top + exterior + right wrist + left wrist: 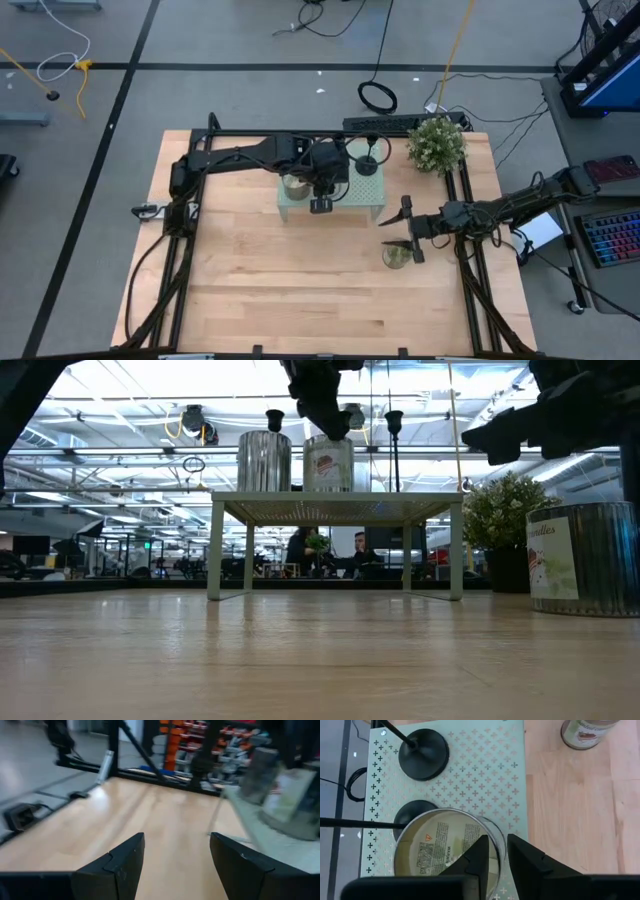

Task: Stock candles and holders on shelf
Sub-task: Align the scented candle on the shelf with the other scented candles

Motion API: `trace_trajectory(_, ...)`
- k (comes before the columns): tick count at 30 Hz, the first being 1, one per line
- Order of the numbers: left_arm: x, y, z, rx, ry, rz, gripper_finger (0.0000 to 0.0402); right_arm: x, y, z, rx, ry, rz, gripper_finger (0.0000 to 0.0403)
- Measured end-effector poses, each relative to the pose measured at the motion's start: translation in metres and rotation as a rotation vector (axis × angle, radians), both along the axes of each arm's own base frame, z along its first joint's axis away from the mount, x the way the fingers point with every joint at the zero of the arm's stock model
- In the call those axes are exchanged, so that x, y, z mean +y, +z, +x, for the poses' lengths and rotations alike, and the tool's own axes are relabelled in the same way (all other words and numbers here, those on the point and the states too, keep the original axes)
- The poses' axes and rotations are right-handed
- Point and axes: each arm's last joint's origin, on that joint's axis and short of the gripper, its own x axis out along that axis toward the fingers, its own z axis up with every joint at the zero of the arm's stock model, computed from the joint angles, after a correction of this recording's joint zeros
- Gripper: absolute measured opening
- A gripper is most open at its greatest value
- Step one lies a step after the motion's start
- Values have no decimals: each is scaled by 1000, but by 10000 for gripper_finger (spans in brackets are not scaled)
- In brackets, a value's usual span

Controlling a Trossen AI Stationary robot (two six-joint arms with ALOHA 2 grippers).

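Note:
The mint-green shelf [362,195] stands at the table's far middle. On it stand three black holders [422,754] [415,812] and two glass candles [264,460] [328,463]. My left gripper [320,203] comes down from above and is shut on the right-hand one of these candles [445,850]. A third candle [395,257] stands on the table by the right side; it also shows in the low view [585,560]. My right gripper [400,230] is open and empty, hovering above and just beyond this candle. My left gripper holds the candle by its glass rim [501,842], one finger [472,862] inside the jar and the other [527,862] outside. The fingers point down from above. The candle stands upright with its bottom on the shelf top [330,492].
A bushy potted plant [436,143] stands at the far right corner, right of the shelf. The wooden tabletop [280,290] lies open toward the near edge. Black frame rails run along the table's left and right sides.

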Motion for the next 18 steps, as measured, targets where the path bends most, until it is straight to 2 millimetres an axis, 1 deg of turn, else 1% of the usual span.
trace_trajectory(3, -4, 1, 1, -9, -26, 11, 77, 3, 0, -1, 11, 49, 48, 222)
trace_trajectory(9, -10, 3, 6, -52, -92, 45, 77, 12, -4, -4, 61, 117, 76, 222)
trace_trajectory(13, -9, 4, 6, -47, -80, 79, 77, 17, -8, -9, 129, 154, 88, 222)
trace_trajectory(16, -11, 10, 3, -65, -80, 94, 77, 21, -13, -15, 190, 178, 80, 222)
trace_trajectory(18, -17, 18, 1, -102, -93, 100, 77, 21, -14, -18, 209, 171, 78, 222)
